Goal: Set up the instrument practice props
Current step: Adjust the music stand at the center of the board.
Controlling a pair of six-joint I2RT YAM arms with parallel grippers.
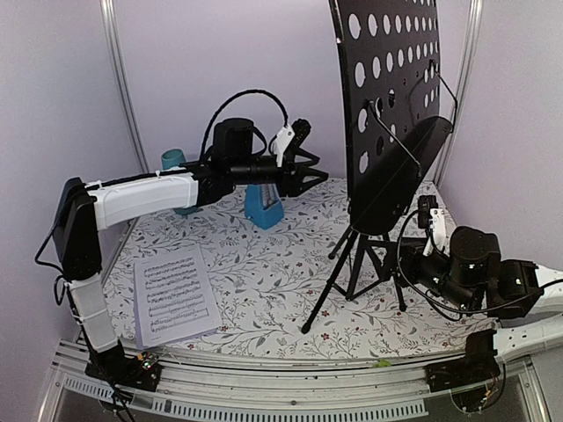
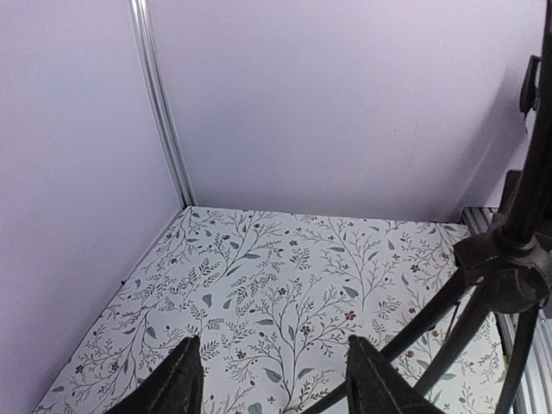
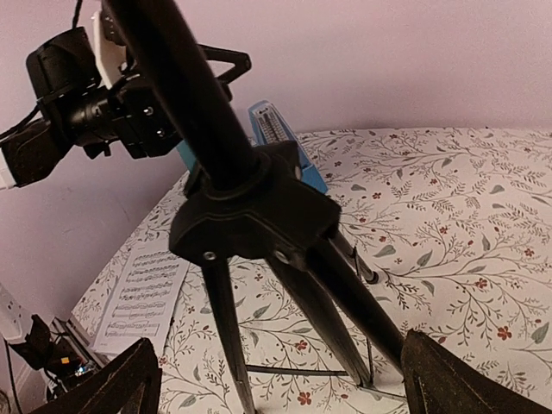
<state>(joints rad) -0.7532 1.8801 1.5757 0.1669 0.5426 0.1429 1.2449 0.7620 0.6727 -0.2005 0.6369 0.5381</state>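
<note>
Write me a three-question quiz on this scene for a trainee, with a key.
1. True or false: the sheet music lies flat on the table, not on the music stand.
2. Which thing stands nearest the right gripper? A. metronome B. music stand C. teal cup
3. Fill in: the left gripper, open in mid-air, holds ____.
Key: 1 true; 2 B; 3 nothing.
</note>
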